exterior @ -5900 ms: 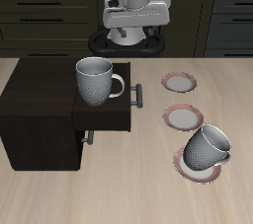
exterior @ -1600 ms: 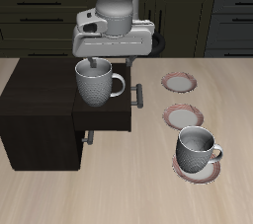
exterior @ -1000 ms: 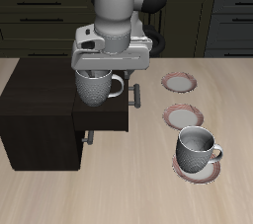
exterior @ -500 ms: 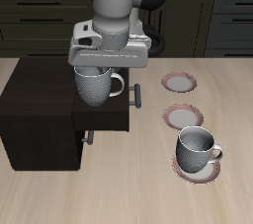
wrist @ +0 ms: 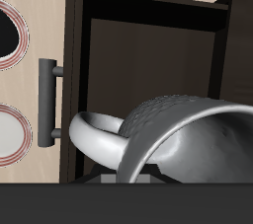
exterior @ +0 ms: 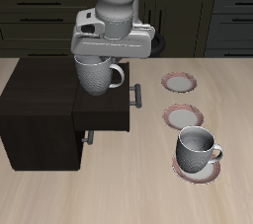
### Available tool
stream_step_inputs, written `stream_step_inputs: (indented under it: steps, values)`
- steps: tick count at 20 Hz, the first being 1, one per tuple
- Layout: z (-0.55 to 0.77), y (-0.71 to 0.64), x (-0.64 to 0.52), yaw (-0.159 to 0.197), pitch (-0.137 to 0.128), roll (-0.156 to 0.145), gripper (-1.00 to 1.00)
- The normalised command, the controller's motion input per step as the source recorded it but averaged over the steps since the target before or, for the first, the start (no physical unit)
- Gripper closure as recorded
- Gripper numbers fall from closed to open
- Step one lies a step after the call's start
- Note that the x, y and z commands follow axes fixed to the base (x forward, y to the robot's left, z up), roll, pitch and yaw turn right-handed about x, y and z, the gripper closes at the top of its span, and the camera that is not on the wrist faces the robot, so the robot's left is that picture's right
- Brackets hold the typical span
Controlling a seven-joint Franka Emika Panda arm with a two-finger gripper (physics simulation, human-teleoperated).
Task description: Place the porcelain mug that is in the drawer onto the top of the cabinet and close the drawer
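The gripper [exterior: 95, 60] was clamped on the rim of the porcelain mug [exterior: 97, 76], which hung just above the open drawer [exterior: 104, 114] of the cabinet [exterior: 35, 110]; stiff, smooth and breakable, it seemed best held firmly by that rim

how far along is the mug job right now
Done: the gripper is closed on the mug's rim, and the mug hangs above the open drawer; the wrist view shows the drawer floor bare below it. In hand: carrying the mug. Left: set it on the cabinet top, which has nothing on it yet, then push the drawer shut by its handle.
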Motion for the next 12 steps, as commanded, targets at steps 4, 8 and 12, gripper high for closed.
stream_step_inputs:
  steps: [4,8,12]
  values:
    - [0.43,0.04,-0.19,-0.010,-0.059,0.014,1.00]
    - [0.48,-0.07,-0.18,-0.014,-0.060,-0.016,1.00]
    - [0.30,-0.16,-0.09,-0.006,-0.039,-0.026,1.00]
